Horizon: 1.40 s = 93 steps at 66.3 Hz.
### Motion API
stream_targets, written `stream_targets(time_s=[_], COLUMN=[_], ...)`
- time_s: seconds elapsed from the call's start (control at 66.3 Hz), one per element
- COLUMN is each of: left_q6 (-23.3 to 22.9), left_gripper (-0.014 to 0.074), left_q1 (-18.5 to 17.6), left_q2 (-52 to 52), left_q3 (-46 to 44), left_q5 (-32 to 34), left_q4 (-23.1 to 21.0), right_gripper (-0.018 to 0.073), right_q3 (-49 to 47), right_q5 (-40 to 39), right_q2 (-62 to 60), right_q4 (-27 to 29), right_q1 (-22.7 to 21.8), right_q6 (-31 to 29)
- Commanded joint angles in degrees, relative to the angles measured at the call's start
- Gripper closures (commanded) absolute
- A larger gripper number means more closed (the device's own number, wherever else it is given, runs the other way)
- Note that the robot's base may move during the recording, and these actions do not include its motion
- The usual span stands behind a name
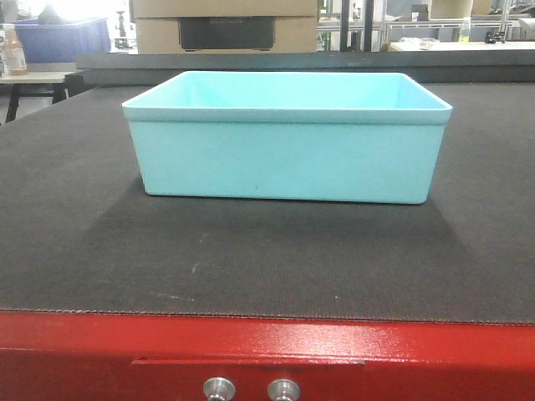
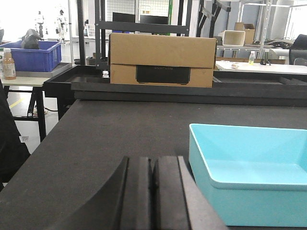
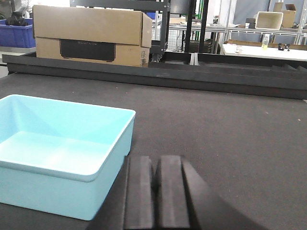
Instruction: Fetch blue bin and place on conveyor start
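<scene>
The blue bin (image 1: 287, 138) is a light turquoise tub standing upright and empty on the dark grey belt of the conveyor start (image 1: 251, 267), just behind the red frame (image 1: 267, 342) with two silver buttons. In the left wrist view my left gripper (image 2: 153, 165) is shut with nothing in it, just left of the blue bin (image 2: 249, 177) and apart from it. In the right wrist view my right gripper (image 3: 154, 165) is shut and empty, just right of the blue bin (image 3: 62, 153). Neither gripper shows in the front view.
A brown cardboard box (image 2: 162, 60) sits behind the belt's far black rail (image 2: 192, 88). A dark blue bin (image 2: 33, 55) and a bottle (image 2: 8, 63) rest on a side table at the left. White tables and shelving stand at the back right.
</scene>
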<state>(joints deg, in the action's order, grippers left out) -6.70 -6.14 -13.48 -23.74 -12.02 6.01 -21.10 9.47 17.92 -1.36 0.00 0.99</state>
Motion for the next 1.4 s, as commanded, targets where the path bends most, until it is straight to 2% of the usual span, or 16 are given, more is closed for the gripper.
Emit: stream_targets(time_s=[0.0, 0.09, 0.196, 0.302, 0.422, 0.543, 0.603, 0.633, 1.388], left_q6=[0.07, 0.7, 6.7, 6.7, 6.7, 6.7, 6.7, 6.7, 6.7], left_gripper=[0.0707, 0.0707, 0.0707, 0.0707, 0.0707, 0.0707, 0.0707, 0.0707, 0.0707], left_q1=[0.3, 2.3, 5.95, 7.77, 7.76, 7.54, 7.54, 7.54, 7.54], left_q2=[0.28, 0.78, 3.4, 8.26, 13.48, 13.48, 13.48, 13.48, 13.48], left_q3=[0.15, 0.18, 2.67, 9.11, 17.3, 23.74, 23.74, 23.74, 23.74], left_q5=[1.07, -0.51, -1.94, 0.69, 4.34, 9.15, 11.55, 9.82, 10.0], left_q4=[-0.18, -1.13, -3.88, -4.38, -4.51, -4.69, -4.69, -4.69, -4.69], right_gripper=[0.0721, 0.0721, 0.0721, 0.0721, 0.0721, 0.0721, 0.0721, 0.0721, 0.0721], right_q3=[-0.03, -0.03, -0.03, -0.03, -0.03, -0.03, -0.03, -0.03, -0.03], right_q5=[-1.51, -1.51, -1.51, -1.51, -1.51, -1.37, -1.37, -1.37, -1.37], right_q2=[-0.38, -0.38, -0.38, -0.38, -0.38, -0.49, -0.49, -0.49, -0.49], right_q4=[-0.44, -0.44, -0.44, -0.44, -0.44, -0.44, -0.44, -0.44, -0.44], right_q1=[-0.39, -0.39, -0.39, -0.39, -0.39, -0.39, -0.39, -0.39, -0.39], right_q6=[-0.49, -0.49, -0.49, -0.49, -0.49, -0.49, -0.49, -0.49, -0.49])
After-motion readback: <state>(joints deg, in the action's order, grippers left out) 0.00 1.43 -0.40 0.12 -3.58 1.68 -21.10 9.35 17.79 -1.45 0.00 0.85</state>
